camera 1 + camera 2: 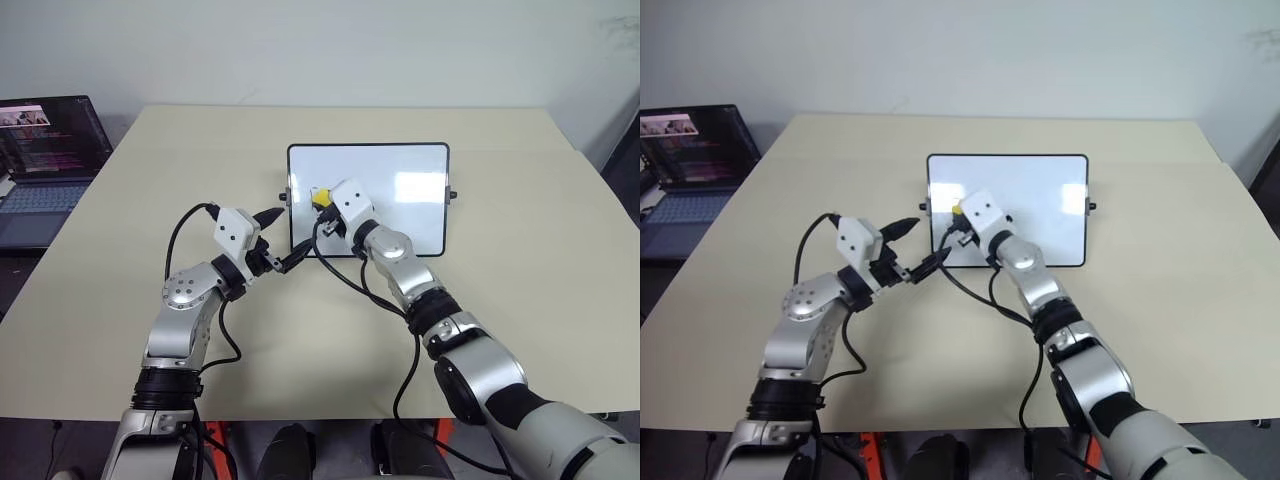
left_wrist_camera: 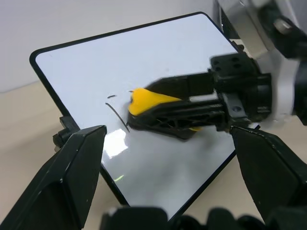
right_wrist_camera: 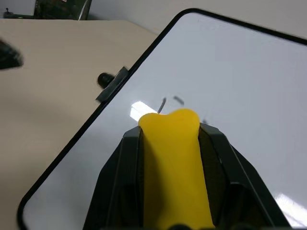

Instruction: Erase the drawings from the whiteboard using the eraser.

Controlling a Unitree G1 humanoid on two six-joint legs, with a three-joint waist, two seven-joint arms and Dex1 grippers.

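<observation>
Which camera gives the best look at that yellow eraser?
The right wrist view: the eraser sits large and close, squeezed between the right pincer's fingers over the whiteboard. The left wrist view shows it from the side, partly covered by those fingers. In both eye views it is a small yellow spot beside the wrist.

The whiteboard (image 1: 400, 190) has a smooth, glossy white face with a thin black frame. On it, the eraser (image 3: 175, 163) looks like soft, matt yellow sponge. Beneath the whiteboard, the table (image 1: 520, 300) is matt, smooth beige.
</observation>
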